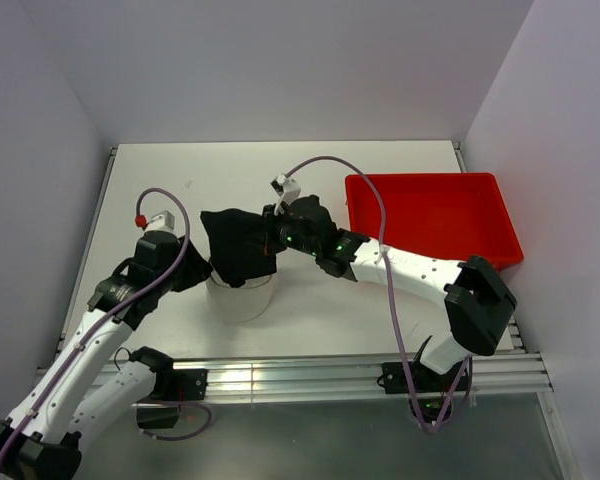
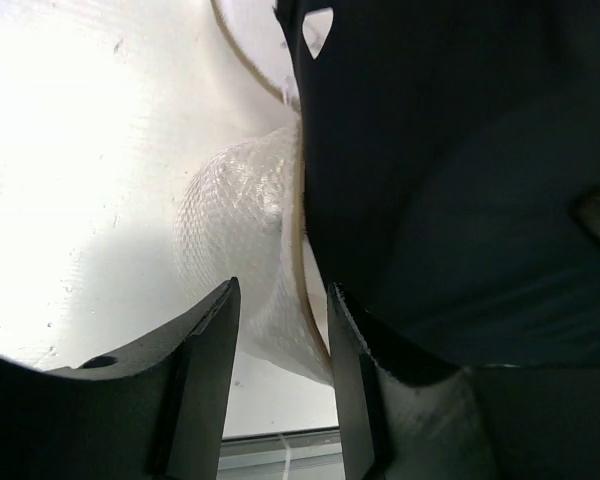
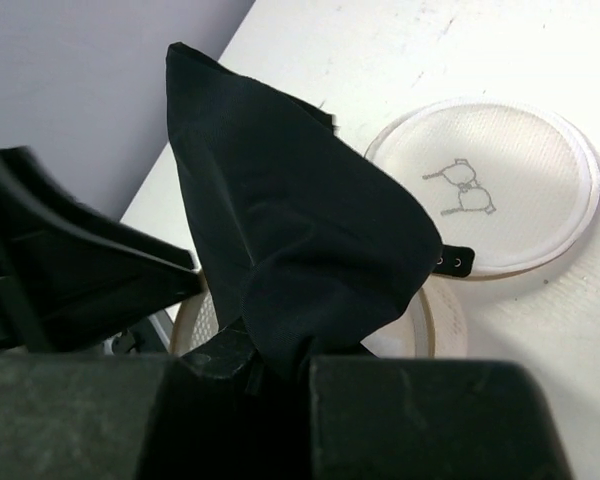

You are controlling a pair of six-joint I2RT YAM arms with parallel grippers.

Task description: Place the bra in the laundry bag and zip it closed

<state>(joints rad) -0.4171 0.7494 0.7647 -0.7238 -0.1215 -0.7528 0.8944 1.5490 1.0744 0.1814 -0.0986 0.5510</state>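
The laundry bag (image 1: 242, 297), a white mesh cylinder, stands open near the table's front. In the right wrist view its rim (image 3: 432, 322) shows under the bra, and its round lid (image 3: 485, 185) with a small dark mark is flipped back flat on the table. My right gripper (image 1: 273, 237) is shut on the black bra (image 1: 237, 247) and holds it over the opening; the right wrist view (image 3: 270, 360) shows the bra (image 3: 290, 230) bunched in the jaws. My left gripper (image 1: 196, 266) is at the bag's left side, with its jaws (image 2: 280, 330) apart, astride the mesh wall (image 2: 235, 215).
A red rectangular bin (image 1: 430, 215) stands at the right of the table, close behind my right arm. Grey walls close in the table on the left, back and right. A metal rail (image 1: 280, 380) runs along the front edge.
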